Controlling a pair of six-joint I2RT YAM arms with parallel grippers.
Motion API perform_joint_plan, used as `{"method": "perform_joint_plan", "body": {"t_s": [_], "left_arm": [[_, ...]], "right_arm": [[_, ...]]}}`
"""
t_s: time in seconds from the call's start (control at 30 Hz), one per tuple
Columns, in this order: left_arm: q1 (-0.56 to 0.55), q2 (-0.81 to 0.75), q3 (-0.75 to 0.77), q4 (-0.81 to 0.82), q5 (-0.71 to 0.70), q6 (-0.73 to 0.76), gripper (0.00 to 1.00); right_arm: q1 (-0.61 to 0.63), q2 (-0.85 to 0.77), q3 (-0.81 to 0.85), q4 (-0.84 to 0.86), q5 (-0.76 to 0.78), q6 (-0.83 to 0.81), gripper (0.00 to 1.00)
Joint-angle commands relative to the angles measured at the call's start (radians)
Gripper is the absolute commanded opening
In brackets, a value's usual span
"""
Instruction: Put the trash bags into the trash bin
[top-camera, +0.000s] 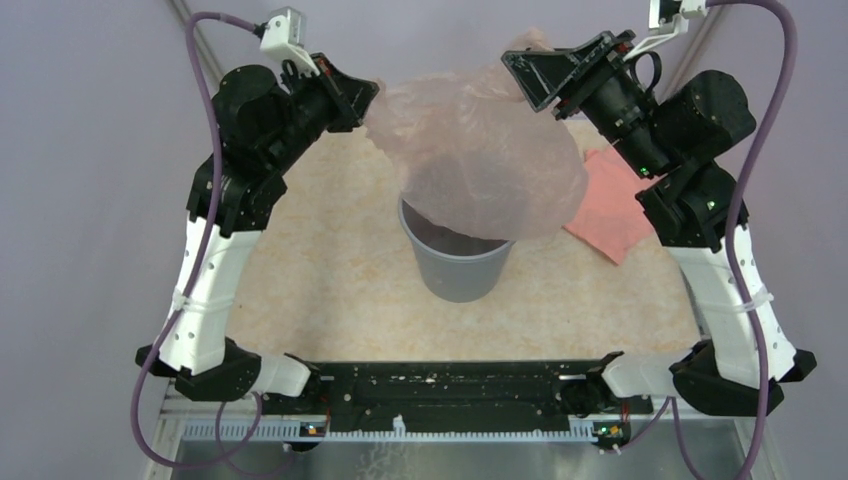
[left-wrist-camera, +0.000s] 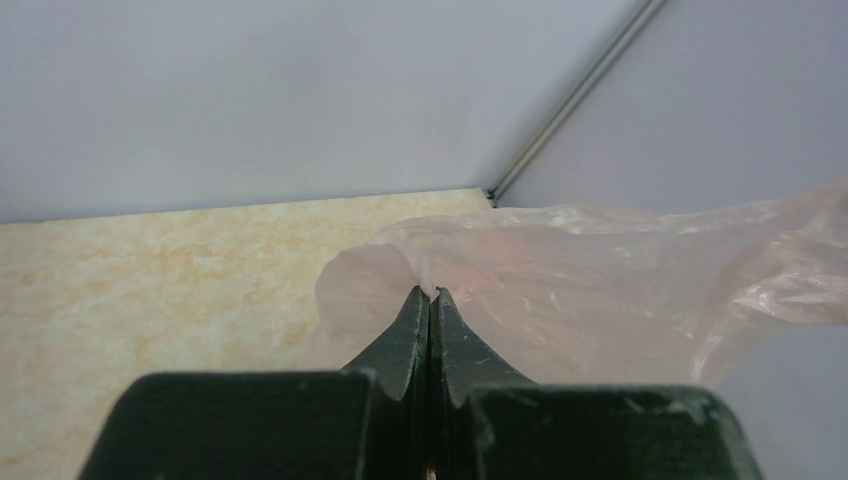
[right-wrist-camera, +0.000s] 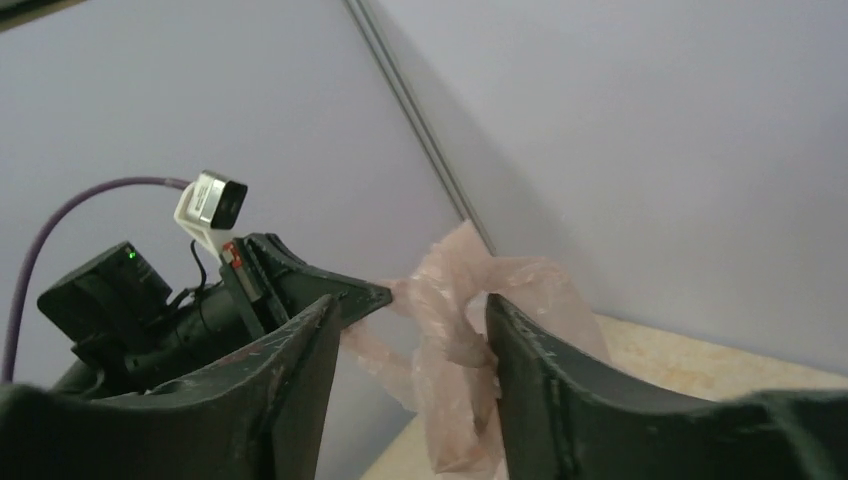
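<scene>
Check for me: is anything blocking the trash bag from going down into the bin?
Nothing visible does. The trash bag hangs directly over the bin, its lower folds hiding the far rim. The left hand pinches one edge; the right hand is open. The pink folded bundle lies off to the side.

Pale pink trash bag (top-camera: 480, 160) draped over frame centre, covering mouth of grey trash bin (top-camera: 462, 270), left gripper (top-camera: 368, 100) pinched on its left edge, right gripper (top-camera: 518, 75) jaws apart at its upper right, salmon folded bundle (top-camera: 612, 205) blocking centre right, bare table (top-camera: 320, 270) passable left and lower centre.
</scene>
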Motion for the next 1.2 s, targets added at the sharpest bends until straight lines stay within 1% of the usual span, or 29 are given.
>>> {"method": "perform_joint_plan", "body": {"t_s": [0.0,0.03,0.1,0.17,0.27,0.37,0.5,0.57,0.77,0.97,1.03,1.17], "left_arm": [[0.025,0.004,0.03,0.021,-0.08,0.044,0.0],[0.03,0.005,0.024,0.022,-0.08,0.047,0.0],[0.04,0.007,0.014,0.021,-0.08,0.051,0.0],[0.044,0.009,0.009,0.02,-0.078,0.057,0.0],[0.05,0.017,0.007,0.009,-0.086,0.066,0.0],[0.056,0.011,-0.003,0.01,-0.087,0.072,0.0],[0.061,0.003,-0.01,0.008,-0.091,0.084,0.0],[0.062,0.003,-0.013,0.005,-0.086,0.088,0.0],[0.062,-0.001,-0.023,0.004,-0.057,0.092,0.0],[0.063,-0.008,-0.039,0.009,-0.042,0.095,0.0],[0.062,-0.008,-0.042,0.012,-0.027,0.094,0.0],[0.062,-0.003,-0.042,0.014,0.001,0.092,0.0]], "right_arm": [[0.004,-0.054,0.004,-0.044,-0.051,0.0,0.67],[0.004,-0.062,0.001,-0.056,-0.06,-0.003,0.76],[0.003,-0.075,0.0,-0.08,-0.071,-0.004,0.88],[0.004,-0.084,0.001,-0.117,-0.078,-0.009,0.94],[0.004,-0.099,0.005,-0.18,-0.073,-0.015,0.98],[0.004,-0.126,-0.01,-0.239,-0.044,-0.03,0.99],[0.003,-0.192,-0.057,-0.331,0.062,-0.076,0.99],[0.003,-0.229,-0.087,-0.388,0.137,-0.094,0.98],[0.003,-0.381,-0.247,-0.489,0.273,-0.119,0.98],[0.004,-0.497,-0.461,-0.509,0.298,-0.091,0.98],[0.004,-0.54,-0.558,-0.483,0.293,-0.075,0.98],[0.004,-0.602,-0.688,-0.419,0.281,-0.041,0.98]]}}
